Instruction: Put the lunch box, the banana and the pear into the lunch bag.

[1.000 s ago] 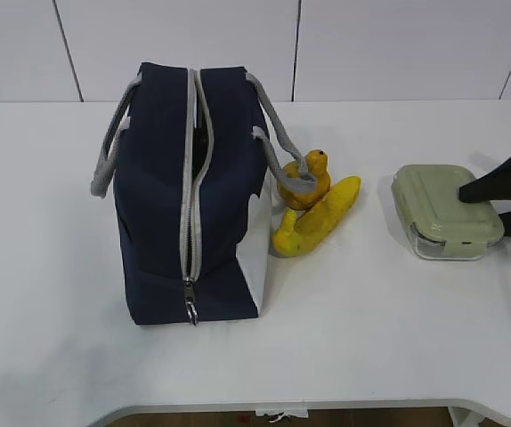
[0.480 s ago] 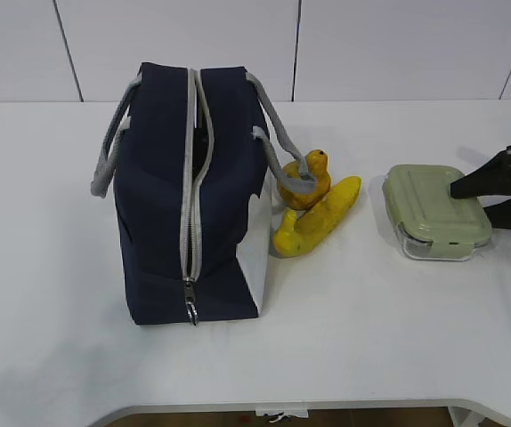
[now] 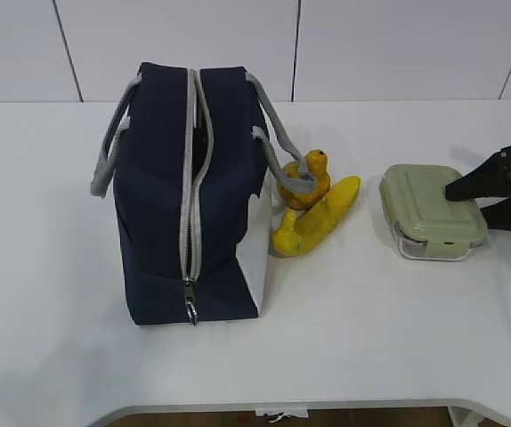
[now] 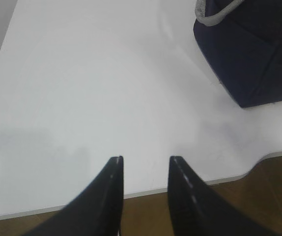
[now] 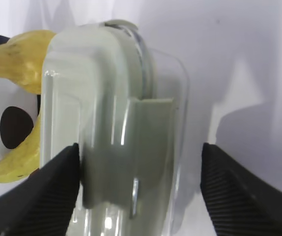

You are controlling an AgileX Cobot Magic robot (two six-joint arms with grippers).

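The navy lunch bag (image 3: pixel 162 205) stands at centre left, its top zipper partly open. The pear (image 3: pixel 307 182) and the banana (image 3: pixel 322 218) lie against its white right side. The lunch box (image 3: pixel 429 209), with a sage-green lid, sits to their right. My right gripper (image 3: pixel 476 202) is open and straddles the box's right end. In the right wrist view the lunch box (image 5: pixel 116 98) lies between the fingers of the right gripper (image 5: pixel 140 162): one finger is at the lid's side and the other stands apart. Yellow fruit (image 5: pixel 23 54) shows beyond. My left gripper (image 4: pixel 146 160) is open and empty over the table's front edge.
A corner of the bag (image 4: pixel 249 49) and a grey handle (image 4: pixel 214 14) show at the upper right of the left wrist view. The white table's front edge (image 3: pixel 327 405) runs below. A white panelled wall stands behind the table.
The lunch box has slid a little to the left, toward the banana, and turned slightly. My right gripper has moved left with it. The bag and the fruit have not moved.
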